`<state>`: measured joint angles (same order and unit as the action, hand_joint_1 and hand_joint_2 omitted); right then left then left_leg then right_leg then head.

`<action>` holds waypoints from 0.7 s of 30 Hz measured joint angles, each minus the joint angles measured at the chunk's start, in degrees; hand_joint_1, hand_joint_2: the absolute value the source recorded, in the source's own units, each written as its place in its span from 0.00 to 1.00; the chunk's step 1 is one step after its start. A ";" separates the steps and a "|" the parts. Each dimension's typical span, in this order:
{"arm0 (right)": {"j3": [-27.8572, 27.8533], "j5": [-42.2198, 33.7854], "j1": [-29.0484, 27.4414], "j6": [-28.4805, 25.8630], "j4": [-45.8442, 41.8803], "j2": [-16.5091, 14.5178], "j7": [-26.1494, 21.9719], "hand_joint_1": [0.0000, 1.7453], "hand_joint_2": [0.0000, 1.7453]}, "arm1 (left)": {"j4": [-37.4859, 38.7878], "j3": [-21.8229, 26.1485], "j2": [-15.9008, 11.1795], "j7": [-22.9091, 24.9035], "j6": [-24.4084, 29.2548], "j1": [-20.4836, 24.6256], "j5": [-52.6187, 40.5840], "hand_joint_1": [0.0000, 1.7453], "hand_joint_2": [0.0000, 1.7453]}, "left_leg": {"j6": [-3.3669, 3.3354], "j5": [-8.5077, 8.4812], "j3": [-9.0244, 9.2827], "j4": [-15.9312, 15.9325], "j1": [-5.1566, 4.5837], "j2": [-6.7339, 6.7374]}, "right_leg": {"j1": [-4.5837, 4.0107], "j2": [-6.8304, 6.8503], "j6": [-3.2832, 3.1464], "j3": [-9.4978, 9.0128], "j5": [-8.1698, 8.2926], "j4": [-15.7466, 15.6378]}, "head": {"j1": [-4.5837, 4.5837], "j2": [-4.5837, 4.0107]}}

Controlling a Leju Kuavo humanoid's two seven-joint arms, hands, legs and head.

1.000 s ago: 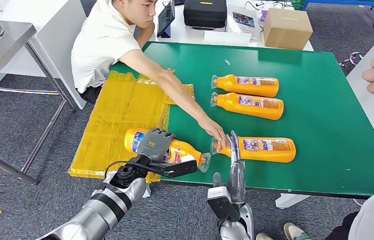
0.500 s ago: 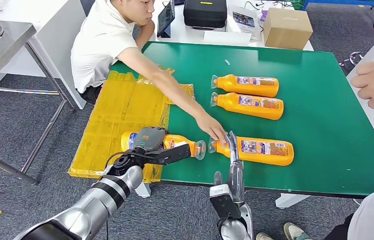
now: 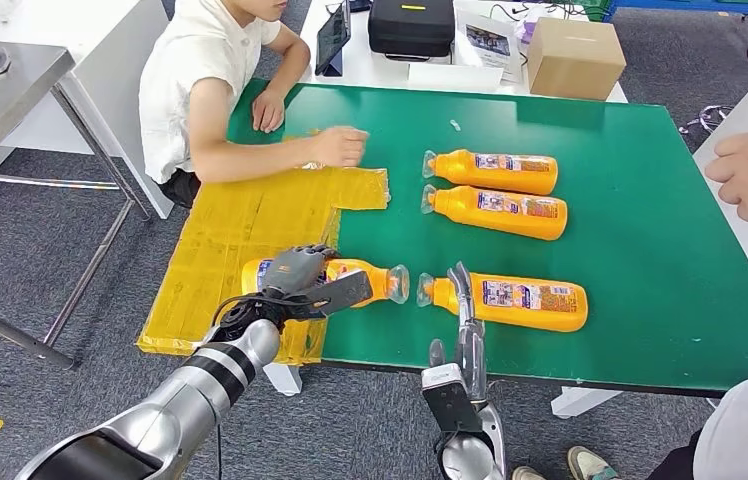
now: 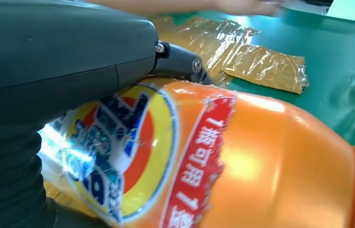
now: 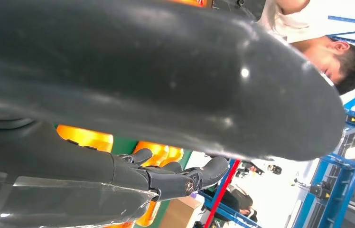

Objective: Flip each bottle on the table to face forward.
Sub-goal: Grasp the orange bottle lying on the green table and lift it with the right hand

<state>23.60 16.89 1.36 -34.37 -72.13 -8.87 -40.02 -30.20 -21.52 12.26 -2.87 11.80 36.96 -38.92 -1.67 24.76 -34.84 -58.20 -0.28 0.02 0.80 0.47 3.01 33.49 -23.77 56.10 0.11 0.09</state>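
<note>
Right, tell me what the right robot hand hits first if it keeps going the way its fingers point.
Can't be settled from here: the right robot hand points away from the robot over the green table, fingertips overlapping the nearest orange bottle's neck in the image. Depth is unclear, so contact can't be confirmed.

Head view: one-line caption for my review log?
Left hand grips an orange bottle lying at the green table edge; three more bottles lie nearby.

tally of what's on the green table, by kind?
Orange bottles: 4, the last held by the left hand
Yellow foil sheets: 1
Total: 5
</note>
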 joint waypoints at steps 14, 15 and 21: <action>0.05 -0.77 0.48 0.03 0.73 0.56 0.00 0.00 0.00 | 2.27 -0.35 0.14 -0.94 -6.93 0.58 0.44 0.00 1.00 | 0.02 -0.01 0.00 0.00 0.00 0.01 | -0.01 0.00 0.00 0.00 0.00 0.00 | 0.00 0.00; 0.05 -0.86 0.51 -0.02 0.78 0.63 0.00 0.00 0.00 | 2.35 -0.45 0.13 -0.97 -7.35 0.62 0.37 0.00 1.00 | 0.02 -0.01 0.01 0.00 0.00 0.01 | -0.01 0.00 0.00 0.00 0.00 0.00 | 0.00 0.00; 0.16 -1.30 0.53 -0.41 1.14 0.97 0.00 0.00 0.00 | 2.50 -1.12 0.11 -1.27 -8.83 0.81 0.50 0.00 1.00 | 0.01 -0.02 0.05 0.00 0.00 -0.03 | 0.00 0.01 0.00 -0.08 0.00 0.00 | 0.00 0.00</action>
<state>23.75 15.59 1.89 -34.78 -70.99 -7.91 -40.02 -27.70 -22.64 12.37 -4.14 2.98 37.77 -38.42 -1.66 24.74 -34.79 -58.20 -0.28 0.00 0.80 0.47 3.02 33.41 -23.77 56.10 0.11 0.09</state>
